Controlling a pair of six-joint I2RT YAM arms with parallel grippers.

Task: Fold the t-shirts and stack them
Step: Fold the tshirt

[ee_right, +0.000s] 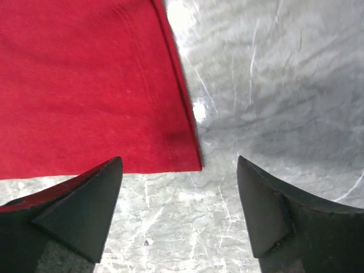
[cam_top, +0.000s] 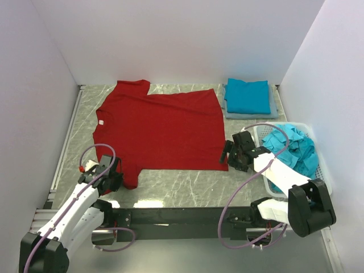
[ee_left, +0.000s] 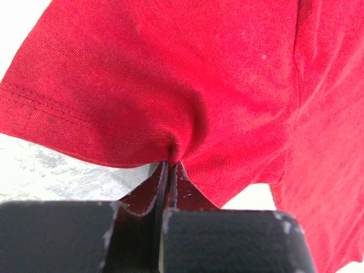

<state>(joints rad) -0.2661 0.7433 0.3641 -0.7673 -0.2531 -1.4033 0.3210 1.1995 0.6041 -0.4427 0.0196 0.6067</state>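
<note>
A deep red t-shirt [cam_top: 159, 128] lies spread flat on the marble table, its white neck label [cam_top: 100, 120] at the left. My left gripper [cam_top: 116, 179] is shut on the near sleeve of the red shirt [ee_left: 170, 85], and the cloth bunches at the fingertips [ee_left: 169, 165]. My right gripper [cam_top: 227, 154] is open and empty just above the shirt's near right hem corner [ee_right: 190, 162]. A folded teal-blue t-shirt [cam_top: 247, 96] lies at the back right. Several crumpled teal-blue shirts [cam_top: 293, 149] fill the basket.
A white plastic mesh basket [cam_top: 319, 162] stands at the right edge beside the right arm. White walls close the table at the back and both sides. Bare marble [cam_top: 182, 190] runs between the shirt's hem and the arm bases.
</note>
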